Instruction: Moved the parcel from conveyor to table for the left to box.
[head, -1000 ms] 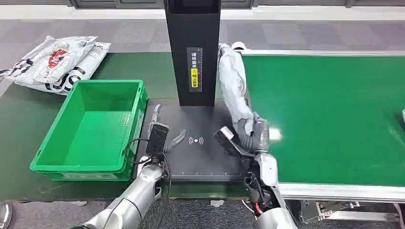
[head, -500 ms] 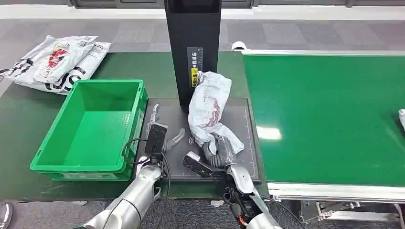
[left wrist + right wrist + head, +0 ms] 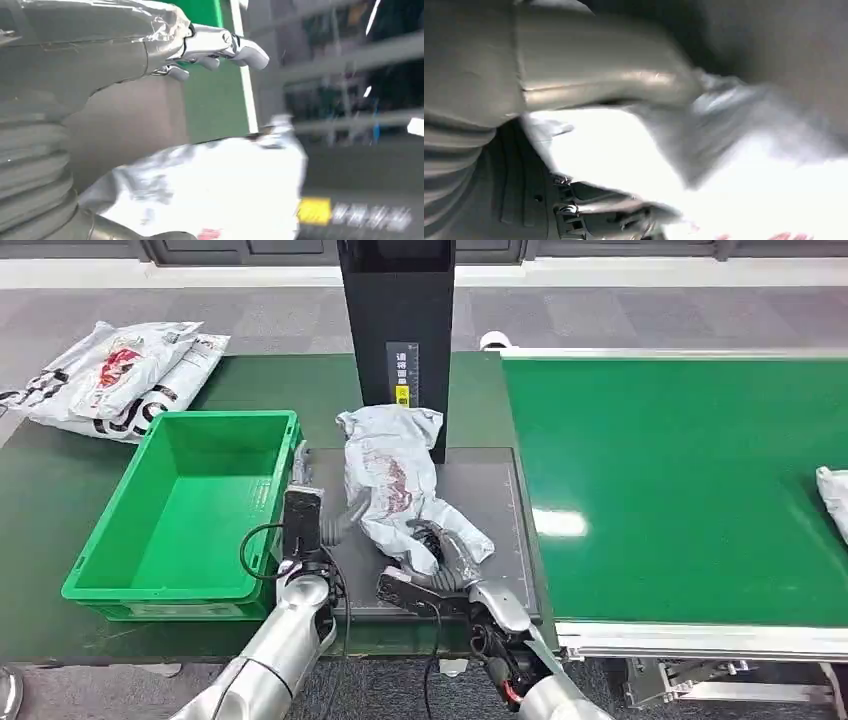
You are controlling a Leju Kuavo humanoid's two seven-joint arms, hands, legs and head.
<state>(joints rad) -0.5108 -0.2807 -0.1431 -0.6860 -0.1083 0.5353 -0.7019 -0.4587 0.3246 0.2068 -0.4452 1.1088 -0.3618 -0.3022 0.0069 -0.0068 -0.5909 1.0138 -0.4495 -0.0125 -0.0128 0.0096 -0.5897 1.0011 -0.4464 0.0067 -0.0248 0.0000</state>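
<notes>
A crumpled grey plastic parcel (image 3: pixel 392 480) with red print lies on the black scanner pad (image 3: pixel 490 500), leaning toward the foot of the black post. My right hand (image 3: pixel 445 558) grips the parcel's near end; in the right wrist view the thumb (image 3: pixel 594 75) presses over the white plastic (image 3: pixel 634 155). My left hand (image 3: pixel 325 525) stands open beside the parcel's left edge, between it and the green crate (image 3: pixel 185 505). In the left wrist view its spread fingers (image 3: pixel 215 47) hang above the parcel (image 3: pixel 215 190). Whether the left hand touches the parcel I cannot tell.
The black scanner post (image 3: pixel 397 330) rises behind the pad. The green conveyor belt (image 3: pixel 680 470) runs on the right, with another pale parcel (image 3: pixel 833 495) at its far right edge. Several printed bags (image 3: pixel 110 375) lie on the table at the back left.
My right hand has carried the parcel leftward from the conveyor edge onto the scanner pad and lowered it from upright to nearly flat. My left hand has shifted slightly left and up.
</notes>
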